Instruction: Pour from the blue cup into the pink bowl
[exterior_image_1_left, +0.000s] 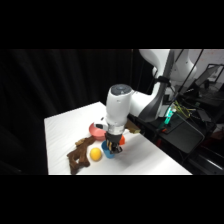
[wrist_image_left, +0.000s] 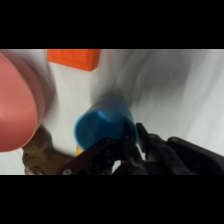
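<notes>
the end effector (wrist_image_left: 131, 142) is opening at the cup's rim, near the bowl (wrist_image_left: 15, 110); lifting and pouring are left, i judge.

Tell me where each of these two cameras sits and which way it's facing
Side view: stands beside the table, looking across and down on it; shows the white arm from its base at upper right down to the gripper over the blue cup.
Wrist view: rides on the arm's wrist, looking past the gripper at the table; only its black linkage shows.
Shared: the blue cup, pink bowl, orange cube and brown object.
</notes>
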